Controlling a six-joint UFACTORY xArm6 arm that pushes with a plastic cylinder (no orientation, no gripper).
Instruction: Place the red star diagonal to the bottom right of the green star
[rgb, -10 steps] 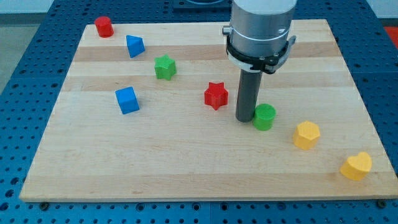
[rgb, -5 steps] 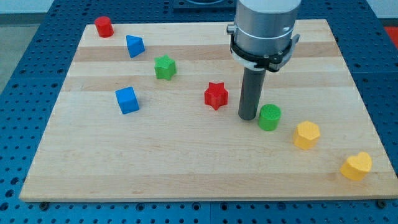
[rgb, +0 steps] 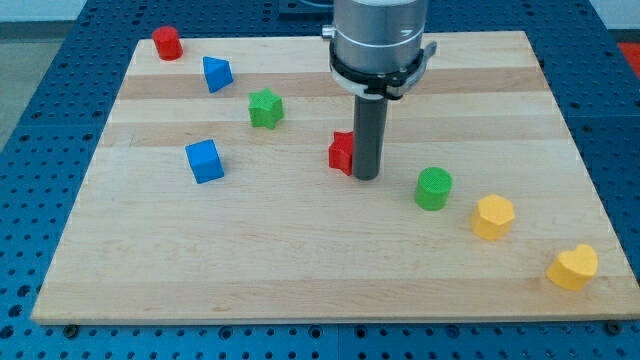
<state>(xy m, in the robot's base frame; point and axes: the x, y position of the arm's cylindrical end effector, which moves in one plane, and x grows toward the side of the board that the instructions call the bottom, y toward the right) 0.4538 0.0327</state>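
The red star (rgb: 341, 152) lies near the middle of the wooden board, partly hidden behind my rod. My tip (rgb: 366, 177) is down on the board right against the star's right side. The green star (rgb: 265, 108) sits up and to the left of the red star, well apart from it.
A green cylinder (rgb: 433, 188) stands to the right of my tip. Two yellow blocks (rgb: 493, 216) (rgb: 573, 266) trail toward the bottom right. A blue cube (rgb: 204, 160) and a blue wedge-like block (rgb: 216, 73) sit on the left. A red cylinder (rgb: 166, 43) is at the top left corner.
My tip has moved left from beside the green cylinder to the red star's right side. The green cylinder had shifted slightly right earlier and now stands apart.
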